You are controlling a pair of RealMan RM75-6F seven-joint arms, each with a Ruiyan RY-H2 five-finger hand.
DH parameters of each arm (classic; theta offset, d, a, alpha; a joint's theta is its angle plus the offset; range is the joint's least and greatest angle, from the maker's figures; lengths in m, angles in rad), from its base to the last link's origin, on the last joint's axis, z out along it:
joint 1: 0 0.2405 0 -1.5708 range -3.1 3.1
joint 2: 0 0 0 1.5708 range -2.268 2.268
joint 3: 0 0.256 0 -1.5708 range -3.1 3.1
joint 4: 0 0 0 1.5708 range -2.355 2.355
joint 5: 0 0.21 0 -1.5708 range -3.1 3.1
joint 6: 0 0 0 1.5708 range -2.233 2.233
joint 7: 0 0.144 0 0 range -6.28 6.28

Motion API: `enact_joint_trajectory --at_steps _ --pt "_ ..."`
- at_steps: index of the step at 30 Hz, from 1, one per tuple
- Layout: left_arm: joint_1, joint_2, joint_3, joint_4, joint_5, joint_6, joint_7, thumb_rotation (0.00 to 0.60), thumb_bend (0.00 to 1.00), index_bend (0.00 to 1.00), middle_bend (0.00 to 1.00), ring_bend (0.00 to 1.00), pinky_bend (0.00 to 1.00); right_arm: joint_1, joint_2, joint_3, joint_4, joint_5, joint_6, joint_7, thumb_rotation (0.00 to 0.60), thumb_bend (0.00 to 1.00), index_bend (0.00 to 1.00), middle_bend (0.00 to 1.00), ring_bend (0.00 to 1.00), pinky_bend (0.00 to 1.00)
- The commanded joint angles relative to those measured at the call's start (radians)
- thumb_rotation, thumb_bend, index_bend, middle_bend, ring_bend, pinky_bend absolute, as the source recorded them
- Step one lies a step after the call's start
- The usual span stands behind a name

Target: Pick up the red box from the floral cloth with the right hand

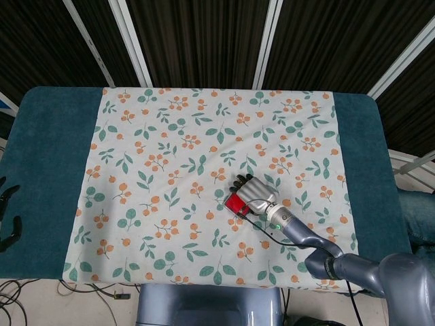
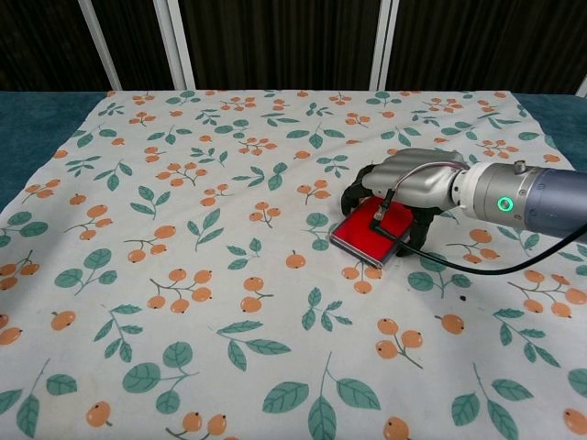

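The red box lies flat on the floral cloth, right of centre and towards the front. In the chest view the red box shows its near left half; the rest is under my right hand. That right hand lies over the box, with the fingers curled down over its far edge and the thumb at its near right side, gripping it. The box still touches the cloth. My left hand shows only as dark fingers at the head view's left edge, apart and holding nothing.
The cloth covers the middle of a teal table, with bare teal strips at both ends. A thin black cable trails from the right hand across the cloth. Dark slatted panels stand behind the table.
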Motion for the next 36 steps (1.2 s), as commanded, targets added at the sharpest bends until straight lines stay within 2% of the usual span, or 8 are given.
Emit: enact_joint_trajectory --at_steps 1,10,18,27,36 --pt "0.000 0.000 0.000 -0.001 0.000 0.000 0.002 0.600 0.55 0.13 0.00 0.06 0.04 0.001 0.009 0.004 -0.007 -0.006 0.009 0.026 0.600 0.30 0.44 0.38 0.15 0.22" --pt "0.000 0.001 0.002 -0.008 0.003 0.000 0.005 0.600 0.55 0.13 0.00 0.06 0.04 -0.021 0.086 0.034 -0.103 0.016 0.057 0.086 0.600 0.31 0.45 0.39 0.15 0.22" --pt "0.000 0.001 0.003 -0.011 0.005 0.000 0.004 0.600 0.55 0.13 0.00 0.06 0.04 -0.054 0.181 0.086 -0.220 0.059 0.114 0.160 0.600 0.31 0.45 0.39 0.15 0.22" --pt "0.002 0.002 0.005 -0.011 0.007 0.000 -0.001 0.600 0.55 0.13 0.00 0.06 0.04 -0.088 0.367 0.152 -0.440 0.132 0.079 0.368 0.600 0.32 0.45 0.39 0.15 0.22" --pt "0.005 0.002 0.007 -0.007 0.013 0.007 -0.009 0.600 0.55 0.13 0.00 0.06 0.04 -0.109 0.496 0.208 -0.505 0.136 0.086 0.520 0.600 0.32 0.45 0.39 0.15 0.22"
